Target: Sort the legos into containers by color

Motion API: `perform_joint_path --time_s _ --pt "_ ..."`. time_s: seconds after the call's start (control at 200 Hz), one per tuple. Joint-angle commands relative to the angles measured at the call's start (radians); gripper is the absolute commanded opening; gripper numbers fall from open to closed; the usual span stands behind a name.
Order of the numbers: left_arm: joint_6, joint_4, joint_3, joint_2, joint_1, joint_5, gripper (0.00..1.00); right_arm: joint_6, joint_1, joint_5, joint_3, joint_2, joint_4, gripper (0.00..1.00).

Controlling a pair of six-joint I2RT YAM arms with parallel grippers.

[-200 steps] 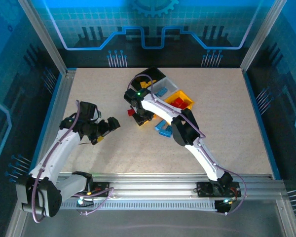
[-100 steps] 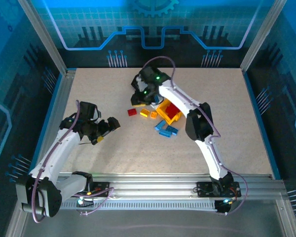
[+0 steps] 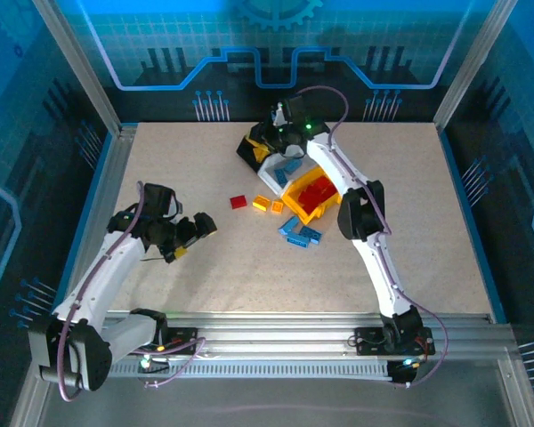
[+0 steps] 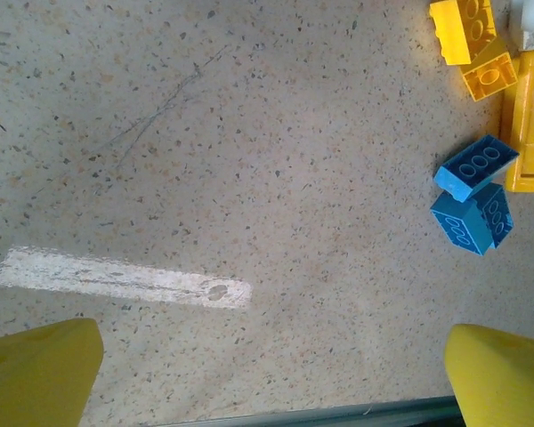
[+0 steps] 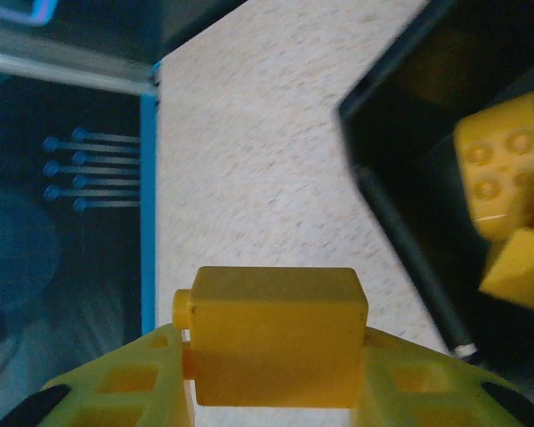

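While the left gripper hangs spread wide over the table at near left, loose legos lie mid-table: red brick, two yellow bricks, and a blue cluster just near of the yellow bin. White bin holds blue. Right gripper pinches a held brick, yellow, far side, over the black bin.

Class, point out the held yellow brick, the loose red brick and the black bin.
Yellow brick (image 5: 271, 334): right wrist, side face.
Red brick (image 3: 238, 202): top external, top face.
Black bin (image 5: 408, 236): right wrist, rim.
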Motion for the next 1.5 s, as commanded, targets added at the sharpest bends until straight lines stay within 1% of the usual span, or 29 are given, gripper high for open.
perform_joint_path --time_s 0.0,0.07,0.135,0.235,0.345,0.44,0.6,0.685,0.76,0.861,0.921,0.991,1.071,1.141,1.246,1.396,1.496 --pt "0.023 -0.046 0.041 0.002 0.013 0.023 0.99 0.101 -0.023 0.092 0.036 0.058 0.069 0.34" --pt "0.028 -0.055 0.042 -0.001 0.014 0.022 0.99 0.115 -0.031 0.12 0.048 0.076 0.079 0.36" --pt "0.03 -0.062 0.042 -0.003 0.014 0.022 0.99 0.124 -0.037 0.141 0.055 0.084 0.086 0.39" --pt "0.032 -0.063 0.041 -0.007 0.014 0.023 0.99 0.131 -0.043 0.154 0.058 0.086 0.093 0.43" --pt "0.029 -0.054 0.034 -0.009 0.013 0.024 0.99 0.133 -0.046 0.155 0.061 0.083 0.085 0.57" --pt "0.024 -0.042 0.029 -0.009 0.014 0.029 0.99 0.122 -0.048 0.144 0.061 0.073 0.068 0.64" --pt "0.018 -0.019 0.022 -0.01 0.014 0.035 0.99 0.057 -0.049 0.131 0.058 0.025 0.005 0.65" --pt "0.015 0.003 0.014 -0.009 0.014 0.035 0.99 0.001 -0.044 0.112 0.048 -0.021 -0.058 0.65" --pt "0.017 0.023 0.008 -0.001 0.014 0.037 0.99 -0.077 -0.03 0.1 0.026 -0.073 -0.138 0.65" --pt "0.013 0.051 0.005 0.017 0.014 0.035 0.99 -0.218 0.005 0.099 -0.018 -0.149 -0.292 0.65" --pt "0.003 0.069 0.004 0.024 0.015 0.034 0.99 -0.316 0.032 0.109 -0.061 -0.194 -0.382 0.65" --pt "-0.009 0.088 0.002 0.033 0.015 0.032 0.99 -0.413 0.064 0.162 -0.117 -0.245 -0.487 0.65" --pt "-0.009 0.085 0.016 0.061 0.013 0.009 0.99 -0.462 0.088 0.227 -0.214 -0.311 -0.563 0.65" --pt "0.007 0.071 0.048 0.105 0.008 -0.016 0.99 -0.479 0.099 0.248 -0.347 -0.402 -0.547 0.65" --pt "0.039 0.046 0.119 0.216 -0.007 -0.067 0.99 -0.473 0.098 0.263 -0.573 -0.547 -0.467 0.65" --pt "0.075 0.04 0.25 0.399 -0.038 -0.099 0.99 -0.465 0.095 0.268 -0.756 -0.687 -0.438 0.65" --pt "0.113 0.012 0.391 0.551 -0.073 -0.128 0.99 -0.452 0.096 0.265 -0.868 -0.766 -0.42 0.65"
